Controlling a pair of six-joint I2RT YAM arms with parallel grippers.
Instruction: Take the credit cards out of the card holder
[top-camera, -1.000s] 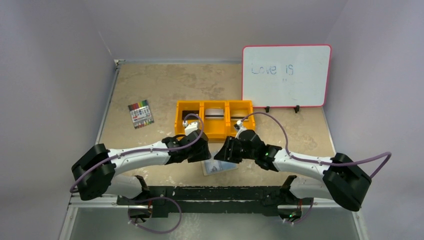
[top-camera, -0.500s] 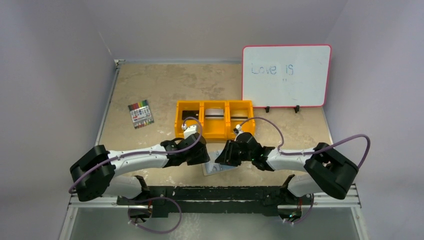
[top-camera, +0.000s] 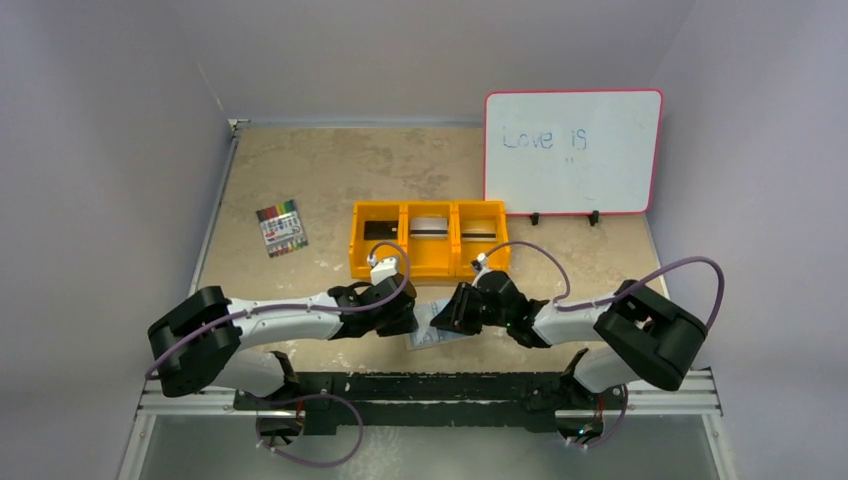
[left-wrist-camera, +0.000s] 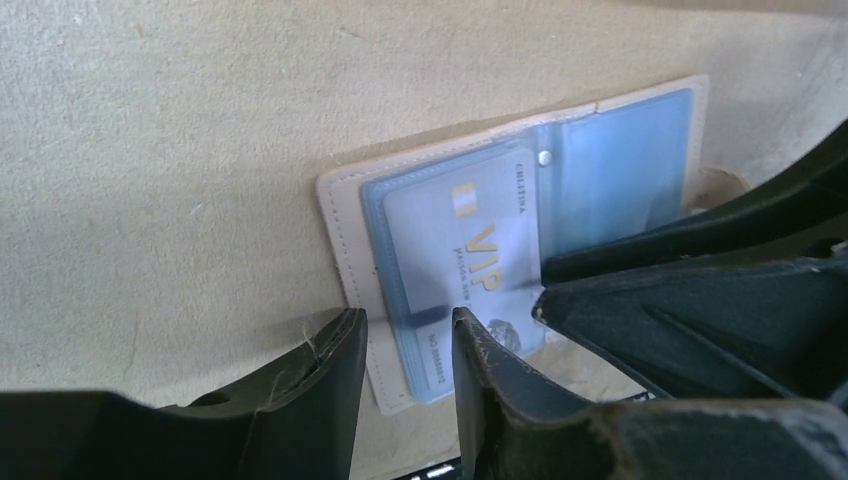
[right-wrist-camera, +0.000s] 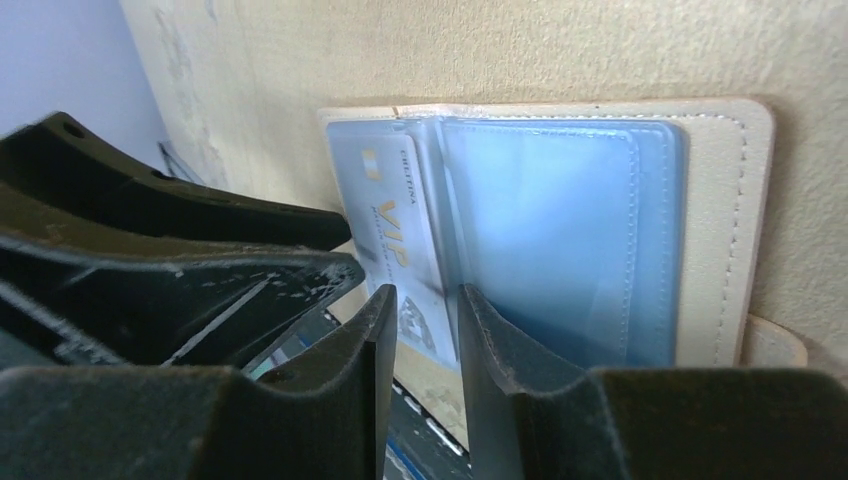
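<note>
The jaws of the left gripper (left-wrist-camera: 400, 350) are a little apart over a corner of the open card holder (left-wrist-camera: 620, 170). The jaws of the right gripper (right-wrist-camera: 425, 320) are a little apart too, at the VIP card (right-wrist-camera: 395, 240). Since a second ago both have come down, and the right elbow has pulled in. Both arms reach in low. The holder lies flat on the table (top-camera: 320, 170) before the orange tray (top-camera: 430, 268).

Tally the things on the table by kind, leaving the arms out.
card holder: 1
card: 4 showing, 1 inside the holder and 3 in the tray
orange tray: 1
marker pack: 1
whiteboard: 1
Total: 8
</note>
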